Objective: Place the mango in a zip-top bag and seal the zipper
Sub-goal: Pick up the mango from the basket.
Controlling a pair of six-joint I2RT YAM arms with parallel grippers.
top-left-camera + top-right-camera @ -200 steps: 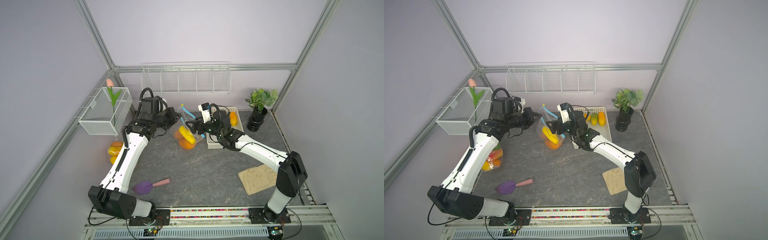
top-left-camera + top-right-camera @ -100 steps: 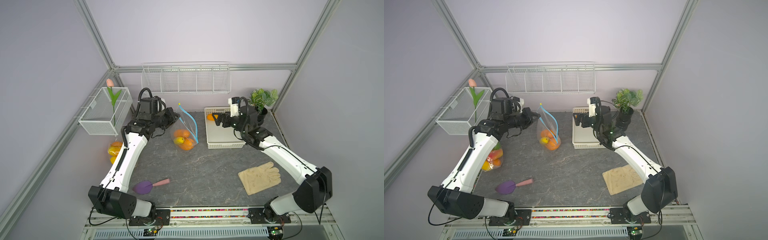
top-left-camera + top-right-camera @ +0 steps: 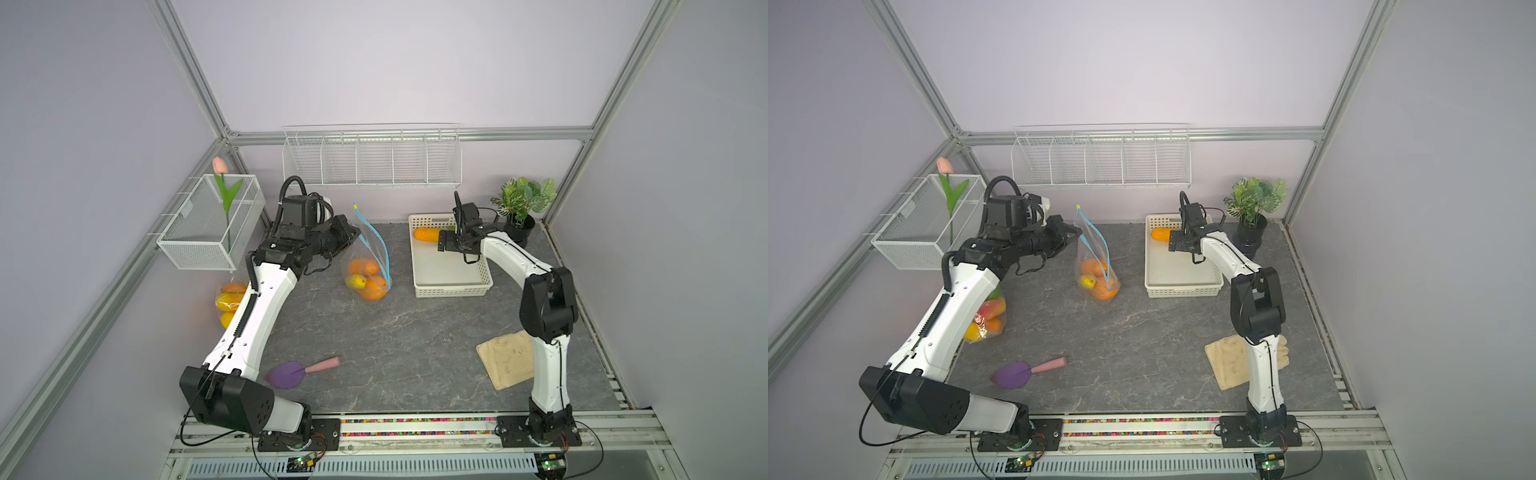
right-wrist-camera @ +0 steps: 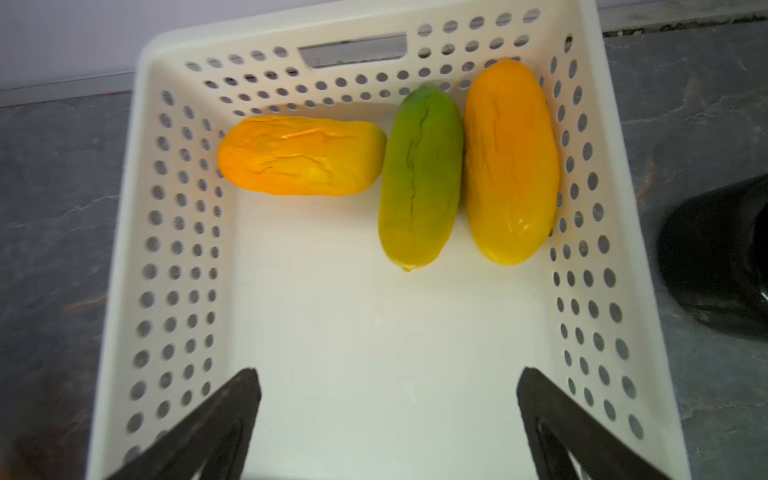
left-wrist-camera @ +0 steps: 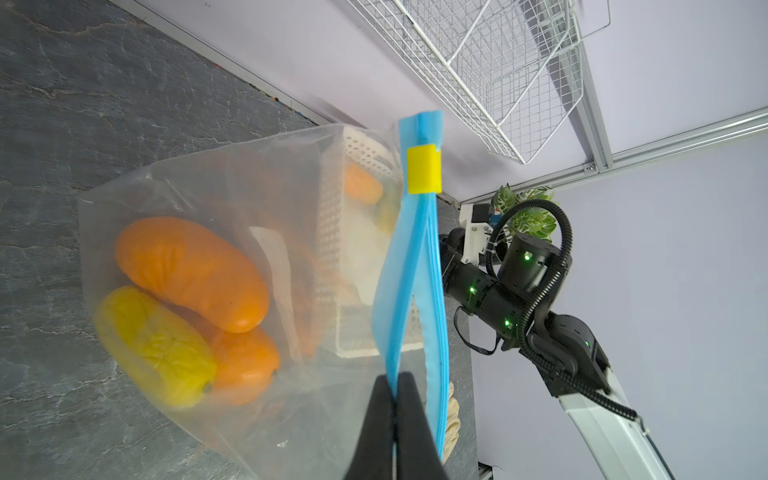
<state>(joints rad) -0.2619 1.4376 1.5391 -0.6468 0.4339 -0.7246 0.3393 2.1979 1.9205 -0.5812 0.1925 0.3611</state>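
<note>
On the grey stone desk (image 3: 395, 332), a clear plastic zip-top bag (image 5: 187, 187) is pinched by the left fingers (image 5: 411, 415); the right fingers (image 4: 216, 415) are held wide apart over a white holed basket (image 4: 120, 249).

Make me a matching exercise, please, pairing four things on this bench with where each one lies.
Things:
1. zip-top bag
2. green mango
3. scoop
4. glove

Places or states:
A. lying in the white basket
B. flat on the table, partly hidden by the right arm
C. pinched at its blue zipper edge by the shut left gripper
D. lying on the table, purple with a pink handle

Pairs: 1-C, 2-A, 3-D, 4-B.
</note>
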